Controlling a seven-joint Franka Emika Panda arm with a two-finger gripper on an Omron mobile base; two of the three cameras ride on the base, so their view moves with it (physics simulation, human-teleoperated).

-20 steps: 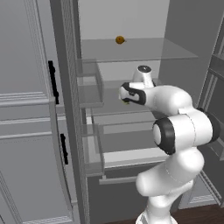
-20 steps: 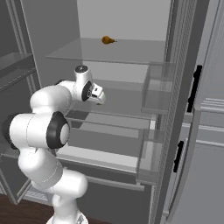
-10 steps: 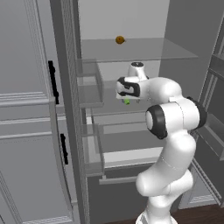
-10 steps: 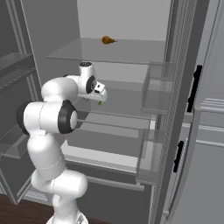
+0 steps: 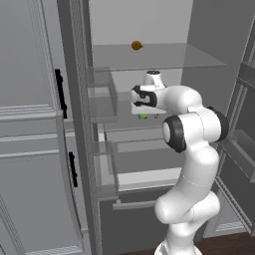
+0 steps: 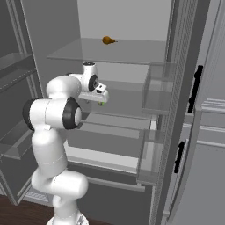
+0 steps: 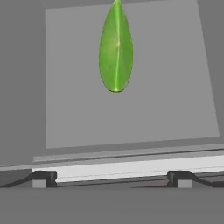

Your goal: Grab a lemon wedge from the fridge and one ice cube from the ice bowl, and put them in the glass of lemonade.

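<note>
no readable writing; jaws point(image 7: 112, 177) wide open, empty, above green wedge point(image 7: 116, 48) on fridge point(image 5: 149, 60) shelf

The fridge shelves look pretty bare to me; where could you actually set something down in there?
Top shelf: free beside the small brownish-orange pear. Middle shelf: bare either side of the green wedge, though the open gripper hovers over it. Lower shelf: bare.
</note>
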